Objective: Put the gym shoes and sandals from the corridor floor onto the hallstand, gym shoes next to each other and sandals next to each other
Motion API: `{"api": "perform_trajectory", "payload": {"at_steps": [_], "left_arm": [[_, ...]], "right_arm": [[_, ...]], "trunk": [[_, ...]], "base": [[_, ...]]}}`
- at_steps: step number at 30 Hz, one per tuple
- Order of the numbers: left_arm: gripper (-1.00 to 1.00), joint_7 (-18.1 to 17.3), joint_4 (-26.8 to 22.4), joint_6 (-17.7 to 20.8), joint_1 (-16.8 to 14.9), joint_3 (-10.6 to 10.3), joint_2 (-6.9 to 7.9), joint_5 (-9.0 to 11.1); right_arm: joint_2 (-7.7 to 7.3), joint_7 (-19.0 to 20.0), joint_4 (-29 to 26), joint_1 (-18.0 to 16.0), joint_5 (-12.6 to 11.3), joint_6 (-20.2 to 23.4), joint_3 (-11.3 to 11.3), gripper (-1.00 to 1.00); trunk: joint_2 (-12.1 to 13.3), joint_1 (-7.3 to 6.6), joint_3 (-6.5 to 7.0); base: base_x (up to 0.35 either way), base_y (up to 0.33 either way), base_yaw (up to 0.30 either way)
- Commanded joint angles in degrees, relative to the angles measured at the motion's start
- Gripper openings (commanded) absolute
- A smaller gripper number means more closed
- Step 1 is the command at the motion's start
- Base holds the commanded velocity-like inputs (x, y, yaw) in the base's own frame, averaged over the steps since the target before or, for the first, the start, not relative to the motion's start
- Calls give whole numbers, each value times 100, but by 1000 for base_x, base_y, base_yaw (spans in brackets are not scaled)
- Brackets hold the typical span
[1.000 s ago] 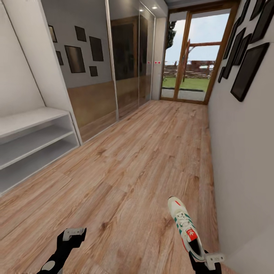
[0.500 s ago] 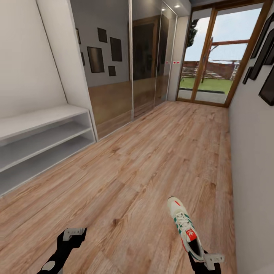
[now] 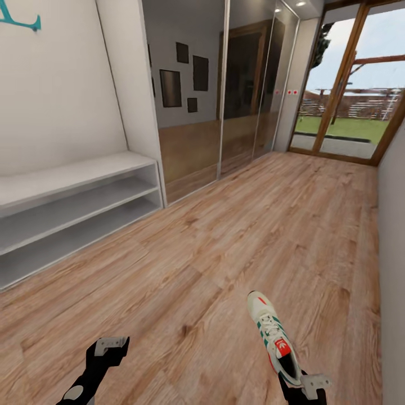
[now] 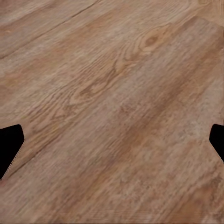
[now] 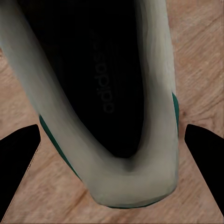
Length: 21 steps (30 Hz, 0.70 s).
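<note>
Your view has swung left over the last second: the hallstand (image 3: 84, 194) now sits fuller at the left, so you are turning toward the drop-off. Your right gripper (image 3: 301, 385) holds one gym shoe (image 3: 271, 332) by its heel, toe forward, above the corridor floor (image 3: 253, 225). Your left gripper (image 3: 107, 349) hangs open, carrying nothing. Bench top and both shelves are bare.

Open wood-plank corridor floor (image 3: 225, 253) stretches ahead; the hallstand (image 3: 73, 208) lines the left wall with bare bench top and open shelves, mirrored wardrobe doors (image 3: 225, 95) beyond it
</note>
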Motion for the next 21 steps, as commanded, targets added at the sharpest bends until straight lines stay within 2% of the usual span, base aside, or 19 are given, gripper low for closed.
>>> {"api": "perform_trajectory", "payload": {"at_steps": [1, 8, 21], "left_arm": [[100, -1, 6, -23, -6, -44, 5, 60], [100, -1, 6, -23, -6, -44, 4, 65], [100, -16, -24, -12, -6, -52, -4, 57]], "right_arm": [[5, 46, 1, -3, 36, -22, -41, -100], [5, 45, 6, -3, 36, -22, -41, -100], [5, 46, 9, -3, 36, -22, -41, -100]], "trunk": [[-2, 1, -5], [-2, 1, -5], [-2, 1, -5]], "base": [[200, -123, 278], [179, -116, 278], [12, -8, 278]]}}
